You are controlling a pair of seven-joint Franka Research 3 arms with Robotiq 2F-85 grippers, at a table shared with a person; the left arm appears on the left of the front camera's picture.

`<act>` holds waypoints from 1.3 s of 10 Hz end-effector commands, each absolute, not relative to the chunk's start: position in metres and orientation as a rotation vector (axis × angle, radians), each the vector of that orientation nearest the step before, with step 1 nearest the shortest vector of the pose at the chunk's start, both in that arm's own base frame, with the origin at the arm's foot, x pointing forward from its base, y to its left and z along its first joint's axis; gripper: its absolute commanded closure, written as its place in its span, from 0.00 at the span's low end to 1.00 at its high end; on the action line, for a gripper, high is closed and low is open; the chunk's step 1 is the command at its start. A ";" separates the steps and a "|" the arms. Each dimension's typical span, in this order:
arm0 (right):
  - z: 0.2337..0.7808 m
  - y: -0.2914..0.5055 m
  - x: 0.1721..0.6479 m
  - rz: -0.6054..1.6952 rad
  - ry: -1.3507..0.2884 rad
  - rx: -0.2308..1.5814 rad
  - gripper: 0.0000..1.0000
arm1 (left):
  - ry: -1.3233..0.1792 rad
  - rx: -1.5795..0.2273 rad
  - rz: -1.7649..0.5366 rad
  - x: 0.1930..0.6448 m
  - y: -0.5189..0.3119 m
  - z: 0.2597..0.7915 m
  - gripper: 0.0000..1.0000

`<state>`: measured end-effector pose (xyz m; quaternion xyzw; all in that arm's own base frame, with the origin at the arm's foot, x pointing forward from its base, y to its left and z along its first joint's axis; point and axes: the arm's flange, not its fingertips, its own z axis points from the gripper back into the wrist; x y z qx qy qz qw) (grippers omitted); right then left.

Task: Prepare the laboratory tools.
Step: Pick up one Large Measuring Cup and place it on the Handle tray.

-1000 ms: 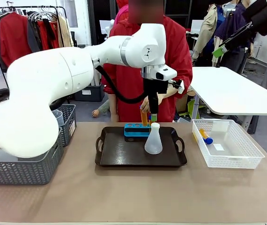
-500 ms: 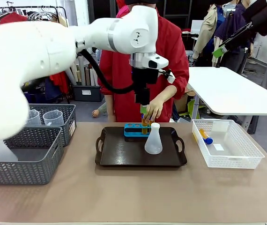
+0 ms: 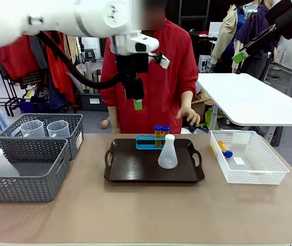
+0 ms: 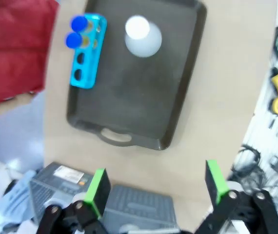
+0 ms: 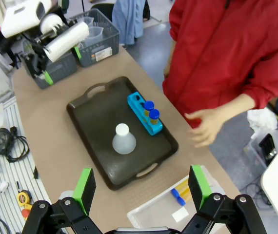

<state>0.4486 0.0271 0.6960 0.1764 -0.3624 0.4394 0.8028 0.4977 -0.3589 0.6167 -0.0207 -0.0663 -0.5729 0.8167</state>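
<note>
Brown table (image 3: 146,215) spans the front view, a person in red behind it. The left gripper (image 3: 137,105) hangs high with nothing in it. Well below it sits a dark tray (image 3: 116,171), where a blue rack (image 3: 145,142) keeps two orange tubes (image 3: 161,131) upright, caps up, probably so they cannot roll. One white flask (image 3: 167,152) stands just in front of them. Far off to the gripper's right, a white basket (image 3: 269,177) holds two more tubes (image 3: 225,149). Down to its left, two grey baskets (image 3: 28,187) carry two clear jugs (image 3: 46,128) and a second flask (image 3: 2,163), seemingly stock not yet set out.

Left wrist view: the green pads (image 4: 98,187) stand spread wide and empty; far beyond the fingertips lies the tray, the rack showing two blue caps and two vacant holes, the flask beside it; a grey basket sits directly under the fingers.

Right wrist view: the right gripper (image 5: 141,187) is likewise spread wide, holding nothing, looking down from high; the tray lies beyond its fingertips, the white basket just past them; the person's hand (image 5: 205,126) hovers open beside the tray.
</note>
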 end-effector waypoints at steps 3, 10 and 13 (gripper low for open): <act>0.697 0.027 0.449 0.951 -0.785 0.392 0.00 | -0.307 -0.118 -1.246 0.472 -0.284 0.652 0.00; 0.697 0.027 0.449 0.951 -0.785 0.392 0.00 | -0.513 -0.063 -1.083 0.454 -0.177 0.699 0.00; 0.697 0.027 0.449 0.951 -0.785 0.392 0.00 | -0.481 -0.062 -1.075 0.460 -0.181 0.712 0.00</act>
